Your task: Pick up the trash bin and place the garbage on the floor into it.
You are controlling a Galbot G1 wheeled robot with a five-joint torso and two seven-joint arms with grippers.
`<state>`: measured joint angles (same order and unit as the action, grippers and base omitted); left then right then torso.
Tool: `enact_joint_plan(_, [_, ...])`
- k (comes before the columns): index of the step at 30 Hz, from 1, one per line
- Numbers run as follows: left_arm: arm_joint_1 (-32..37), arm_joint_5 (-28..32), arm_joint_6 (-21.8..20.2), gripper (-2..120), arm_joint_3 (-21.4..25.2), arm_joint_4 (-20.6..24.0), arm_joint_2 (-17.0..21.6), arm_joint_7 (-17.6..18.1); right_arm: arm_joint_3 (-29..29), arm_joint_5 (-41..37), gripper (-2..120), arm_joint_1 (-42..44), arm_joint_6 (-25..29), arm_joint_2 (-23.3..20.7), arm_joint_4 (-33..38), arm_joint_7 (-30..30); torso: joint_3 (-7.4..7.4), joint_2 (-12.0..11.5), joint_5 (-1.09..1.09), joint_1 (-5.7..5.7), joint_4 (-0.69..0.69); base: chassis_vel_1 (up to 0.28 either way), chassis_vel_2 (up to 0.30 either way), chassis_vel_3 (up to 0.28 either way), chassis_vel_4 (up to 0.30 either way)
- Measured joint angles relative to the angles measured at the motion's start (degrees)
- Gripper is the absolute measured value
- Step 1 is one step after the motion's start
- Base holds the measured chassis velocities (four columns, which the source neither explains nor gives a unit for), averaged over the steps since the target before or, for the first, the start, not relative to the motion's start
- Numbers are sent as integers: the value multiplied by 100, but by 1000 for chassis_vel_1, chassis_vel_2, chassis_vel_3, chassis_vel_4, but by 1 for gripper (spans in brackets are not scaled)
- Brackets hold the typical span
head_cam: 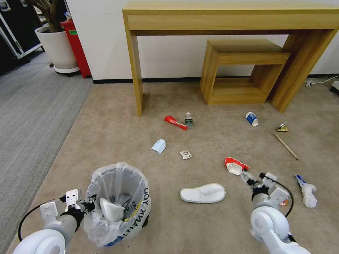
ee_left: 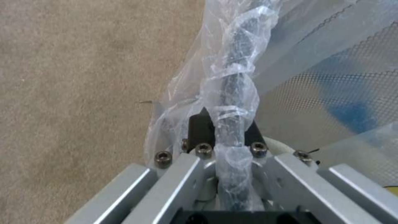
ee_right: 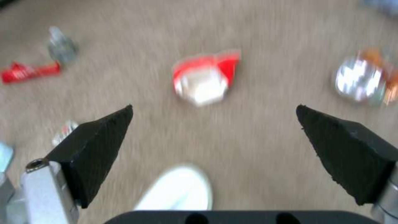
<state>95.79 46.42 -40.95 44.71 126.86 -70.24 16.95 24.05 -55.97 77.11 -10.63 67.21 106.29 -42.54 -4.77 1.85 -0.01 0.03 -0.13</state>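
Note:
The trash bin (head_cam: 120, 197), black with a crinkled white bag, is low at my left with a white slipper (head_cam: 111, 210) inside. My left gripper (head_cam: 91, 205) is shut on its bag-wrapped rim (ee_left: 230, 99). My right gripper (head_cam: 255, 179) hangs open above the beige floor (head_cam: 116, 130), its black fingers (ee_right: 99, 146) spread wide. Just beyond it lies a red-and-white carton (head_cam: 235, 165) (ee_right: 205, 79). Another white slipper (head_cam: 203, 193) (ee_right: 178, 189) lies between bin and right gripper. A crushed can (ee_right: 360, 79) lies beside the gripper.
Farther out lie a blue mask (head_cam: 159, 145), crumpled paper (head_cam: 185, 154), red wrapper (head_cam: 175, 122), small bottle (head_cam: 189, 120), paper cup (head_cam: 251, 118), wooden stick (head_cam: 286, 146) and a white-blue wrapper (head_cam: 306, 190). A wooden desk (head_cam: 226, 17) and stool (head_cam: 240, 70) stand at the wall.

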Motion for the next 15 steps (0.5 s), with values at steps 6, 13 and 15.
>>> enact_joint_plan(6, [5, -44, 0, 0, -19, -43, -79, -1, -448, -495, 100, -467, -181, 419, -503, -476, 0, 0, 1, 0, 1, 0, 0, 0, 0])
enact_joint_plan(13, [61, -60, 5, 0, -3, -45, -135, -1, -693, -459, 100, -750, -179, 702, -1134, -527, 0, 0, 1, 0, 0, 0, 0, 0, 0])
enact_joint_plan(15, [91, -79, 8, 0, 3, -28, -161, -3, -771, -388, 100, -879, -132, 797, -1413, -485, 0, 0, 0, 0, 0, 0, 0, 0, 0])
